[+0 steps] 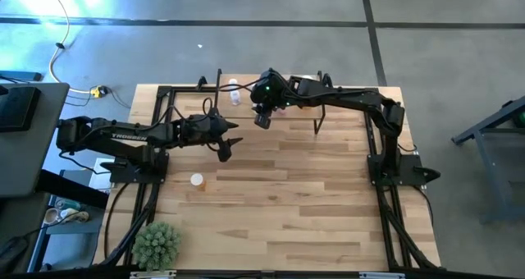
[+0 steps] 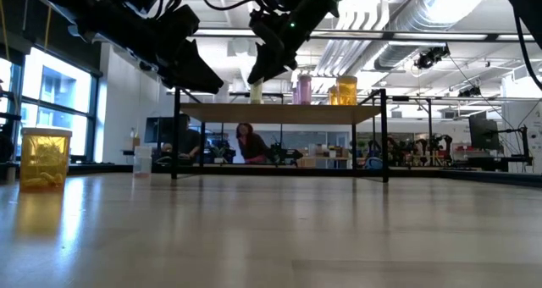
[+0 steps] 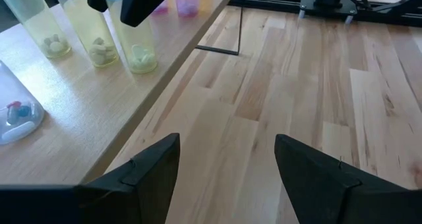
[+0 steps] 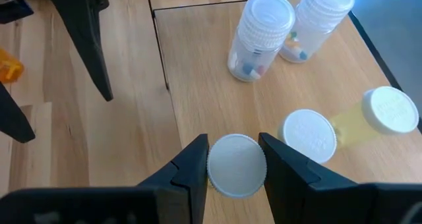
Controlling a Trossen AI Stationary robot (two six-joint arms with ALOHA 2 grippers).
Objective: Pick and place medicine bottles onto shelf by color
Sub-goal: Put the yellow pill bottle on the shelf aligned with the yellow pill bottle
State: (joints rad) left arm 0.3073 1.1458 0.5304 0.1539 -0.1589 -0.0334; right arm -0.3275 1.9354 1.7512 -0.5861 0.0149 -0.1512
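Note:
The shelf [image 1: 295, 119] stands at the table's far side. On its light wood top [image 4: 198, 85] are two bluish-clear bottles [image 4: 260, 36], two pale yellow bottles [image 4: 308, 136] and, in the low view, a pink bottle [image 2: 302, 89] and an orange bottle [image 2: 345, 91]. My right gripper [image 4: 236, 165] is over the shelf, shut on a third pale yellow bottle [image 3: 135, 43] beside the other two. My left gripper [image 3: 227, 168] hangs open in front of the shelf, with nothing between its fingers. Another orange bottle [image 1: 197, 180] stands on the table at the near left. My right gripper pinches the pale yellow bottle's white cap [image 4: 219, 166] between its two fingers, one on each side of the cap's rim. The fingers come slanting down from above. The bottle stands upright with its base [image 3: 141, 63] on the shelf top.
A small green plant [image 1: 156, 244] sits at the table's near left corner. The table's middle and near right are bare wood [image 1: 312, 197]. The shelf's thin black legs [image 2: 385, 135] stand on the table. People sit in the room behind.

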